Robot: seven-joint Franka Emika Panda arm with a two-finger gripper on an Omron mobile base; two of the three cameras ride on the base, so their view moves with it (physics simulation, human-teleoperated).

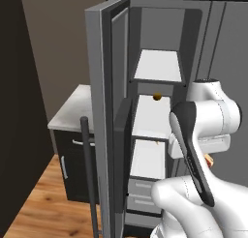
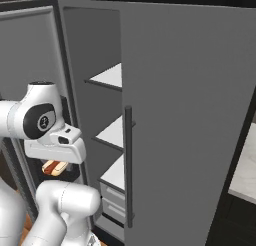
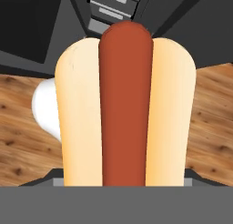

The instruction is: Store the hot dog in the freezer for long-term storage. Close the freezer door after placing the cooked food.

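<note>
Hand view puts the small tan bun with its red-brown sausage (image 3: 125,104) right up against my lens: the hot dog is clamped in the gripper (image 2: 56,168), carried lengthwise over the wood-plank floor (image 3: 22,127), with the freezer's pale grey drawers (image 3: 111,11) showing beyond its far end. From the right base view I can pick out the same hot dog as a tan-and-red sliver tucked under the white hand, low and just left of the open compartment.

I judge the carry to be under way and the placing not yet done. The tall narrow grey freezer (image 1: 155,106) stands open, its white shelves (image 1: 157,67) bare but for a small dark round item (image 1: 157,96) on the middle level. The tall grey freezer door (image 1: 99,121) with its long dark bar handle (image 1: 88,174) is swung wide at the left.

My next move, as I read it, calls for lifting the hand and reaching it forward over a shelf edge before letting go; only then the door.

The white arm is folded tight, elbow high, wrist bent down, hand held near the base and short of the shelves.
</note>
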